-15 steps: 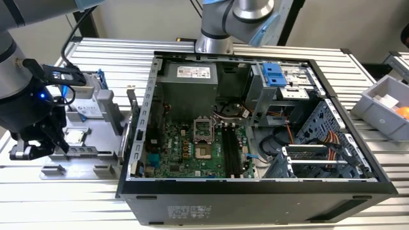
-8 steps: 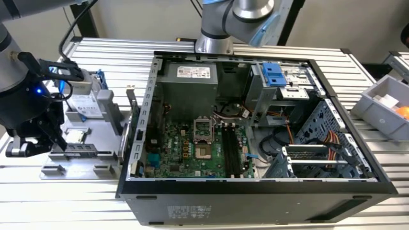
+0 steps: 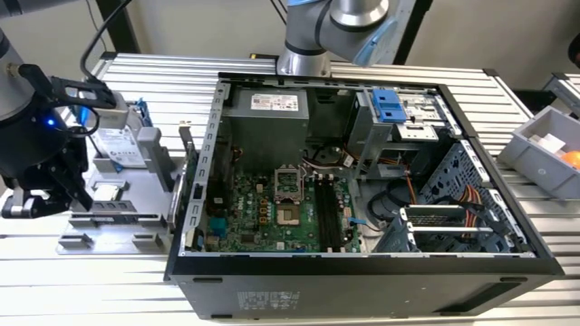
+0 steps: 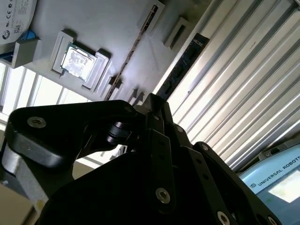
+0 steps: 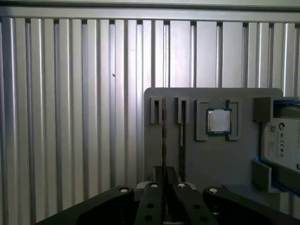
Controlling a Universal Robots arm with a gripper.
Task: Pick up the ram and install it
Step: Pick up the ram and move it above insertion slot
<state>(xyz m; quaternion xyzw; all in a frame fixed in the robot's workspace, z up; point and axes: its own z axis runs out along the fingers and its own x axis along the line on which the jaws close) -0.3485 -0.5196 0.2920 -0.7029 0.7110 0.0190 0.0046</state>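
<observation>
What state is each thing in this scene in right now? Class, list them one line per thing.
claw: shut on the ram
ram: lifted out of its slot of the gray tray
processor chip: lying flat in its tray pocket
hard drive: resting in the tray
computer case: open, side panel off
memory slots: empty

This looks like a robotics lab or test workshop: the surface (image 3: 163,75) is a bench of ribbed aluminium profiles, with a robot arm's base (image 3: 303,61) standing at its far edge. On it lies an open computer case (image 3: 363,288) with its motherboard (image 3: 263,217) bare, between a grey parts holder (image 3: 100,239) and a grey bin (image 3: 539,146).
</observation>
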